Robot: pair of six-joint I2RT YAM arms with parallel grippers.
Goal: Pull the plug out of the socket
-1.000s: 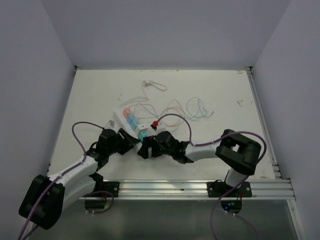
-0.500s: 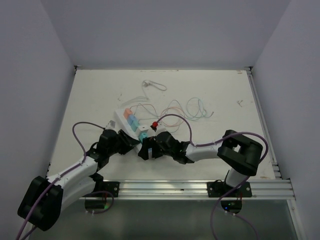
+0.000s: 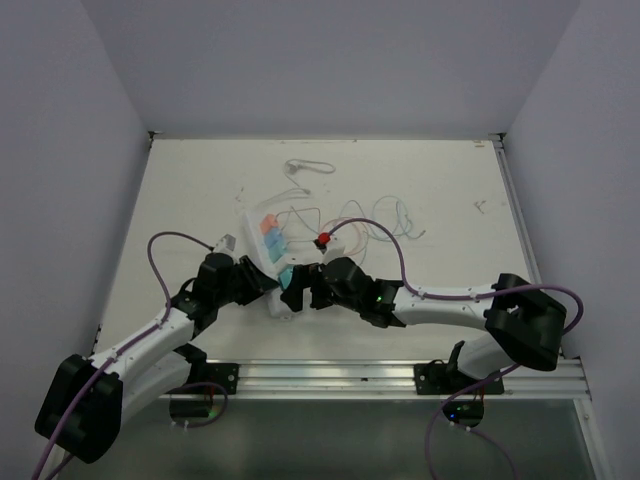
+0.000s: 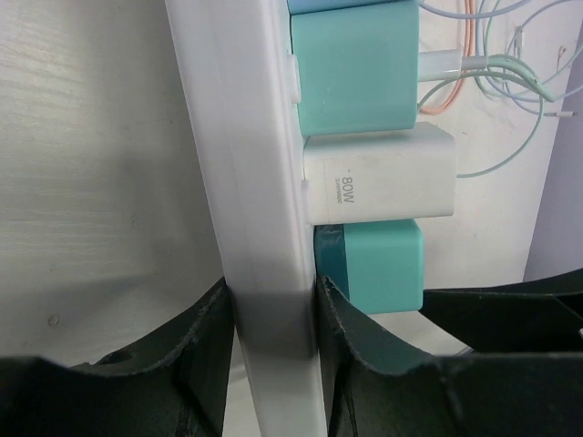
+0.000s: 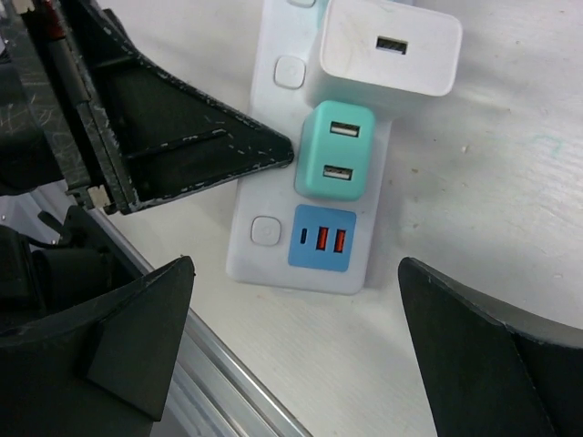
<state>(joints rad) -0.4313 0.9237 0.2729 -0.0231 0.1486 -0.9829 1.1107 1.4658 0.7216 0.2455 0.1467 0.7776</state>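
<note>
**A:** Starting at the left, what is that arm doing?

**B:** The left claw (image 4: 273, 314) is clamped on the near end of the socket (image 4: 239, 137). One black finger (image 4: 196, 355) presses against its top face, the other against its underside.

**A:** Where does the socket lie?

**B:** It is held tilted over the pale worktop (image 3: 450, 180), left of centre. It slants away from the arm bases, and its near end sits between the two claws.

**A:** What is plugged into it?

**B:** The right wrist view shows a teal plug (image 5: 334, 162) with two USB ports. It is seated next to the blue USB panel (image 5: 322, 238) at the strip's end. A white charger (image 5: 390, 45) sits right beside it on the far side. The left wrist view shows "80W" printed on that charger.

**A:** And the right arm?

**B:** The right claw (image 5: 296, 264) hangs over that same end with its fingers spread wide, gripping nothing. The teal plug is just ahead of the gap between the fingers, and neither finger touches it.

**A:** Anything further right?

**B:** Thin coloured cables (image 3: 385, 215) loop loosely across the worktop beyond the strip.
</note>
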